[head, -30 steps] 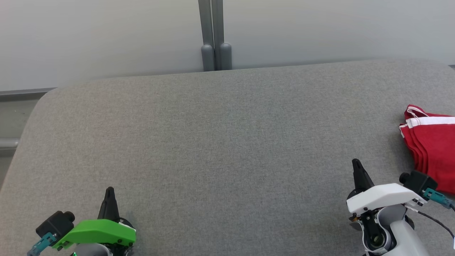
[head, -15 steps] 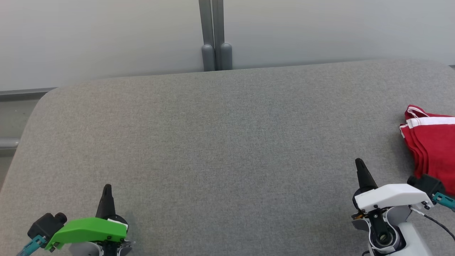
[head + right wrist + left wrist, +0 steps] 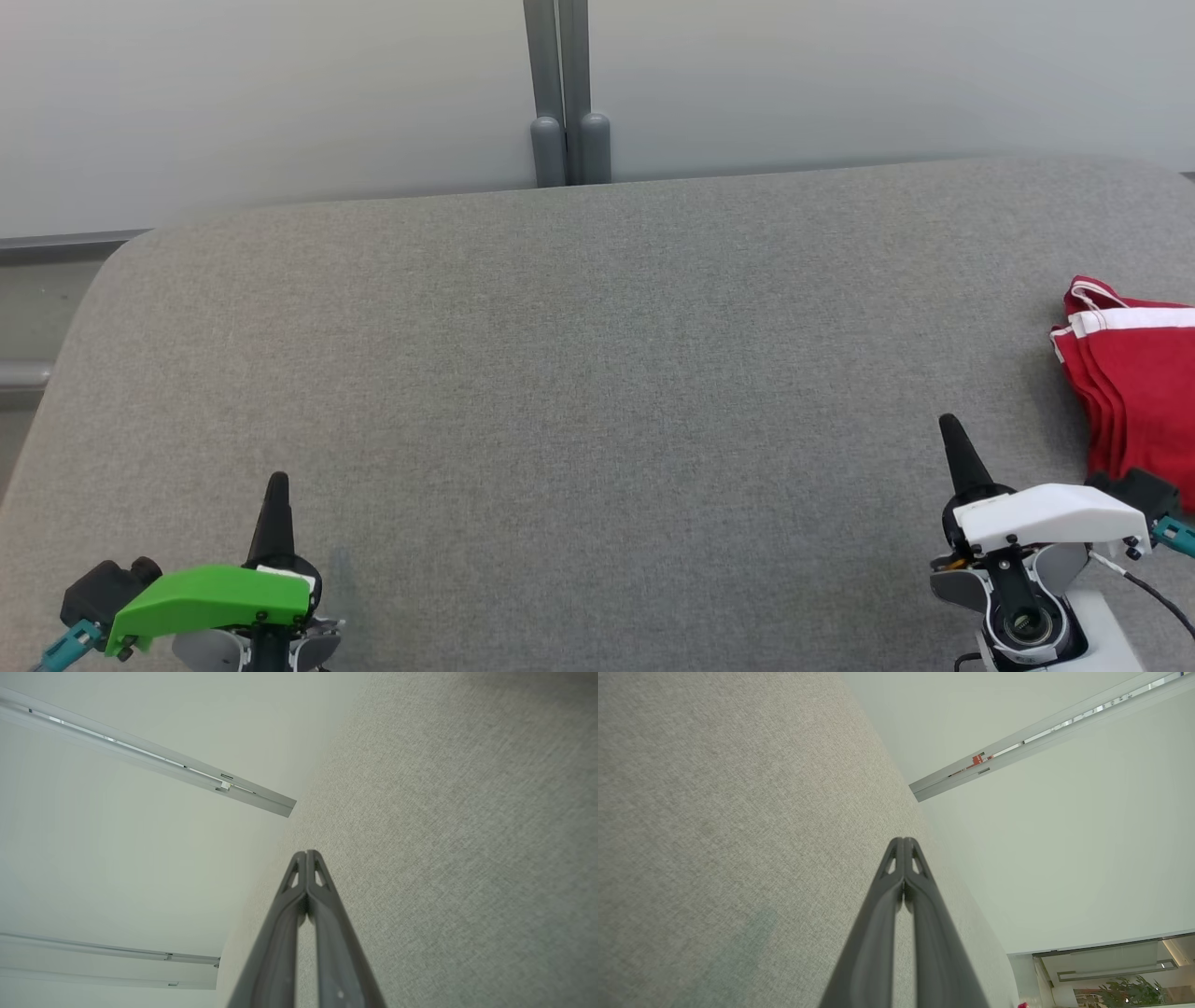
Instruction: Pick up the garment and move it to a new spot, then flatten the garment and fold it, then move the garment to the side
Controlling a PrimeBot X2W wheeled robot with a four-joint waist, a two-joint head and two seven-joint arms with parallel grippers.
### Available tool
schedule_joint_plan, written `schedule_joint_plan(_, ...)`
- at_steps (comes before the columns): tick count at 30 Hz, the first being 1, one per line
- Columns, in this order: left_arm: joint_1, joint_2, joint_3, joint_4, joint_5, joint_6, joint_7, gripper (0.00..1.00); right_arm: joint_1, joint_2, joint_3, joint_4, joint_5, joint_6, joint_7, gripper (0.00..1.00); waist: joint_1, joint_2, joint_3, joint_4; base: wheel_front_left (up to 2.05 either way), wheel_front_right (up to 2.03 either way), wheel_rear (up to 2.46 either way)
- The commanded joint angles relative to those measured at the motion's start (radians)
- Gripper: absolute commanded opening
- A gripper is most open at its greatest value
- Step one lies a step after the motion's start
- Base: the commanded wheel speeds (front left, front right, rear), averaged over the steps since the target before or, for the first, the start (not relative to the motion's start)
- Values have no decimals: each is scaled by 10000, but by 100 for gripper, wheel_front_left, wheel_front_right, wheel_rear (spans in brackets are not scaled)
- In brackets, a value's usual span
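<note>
The garment point(image 3: 1137, 397) is red with white trim; it lies folded and flat on the grey padded surface point(image 3: 597, 373), its stacked layers showing as thin edges along the side that faces the right gripper point(image 3: 950, 431); a white band crosses it near its far end, and a thin white loop sits at its far corner; it lies just out to the right of that gripper's fingers and slightly ahead of them, near but apart; from the left gripper point(image 3: 277, 485) it is well apart, far off to the right; the head view's edge cuts off its right part.
</note>
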Motion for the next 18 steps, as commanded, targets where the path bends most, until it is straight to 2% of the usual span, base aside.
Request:
schedule_joint_plan(1,-260,70,84,-143,-330,-97,80,0,22,-53,-56,-197,305,4,77,0,0,0,0,2,0,0,0)
schedule_joint_plan(18,-307,82,324,-356,-1935,-339,535,0,243,-59,-235,-651,1998,4,525,0,0,0,-4,21,0,0,0)
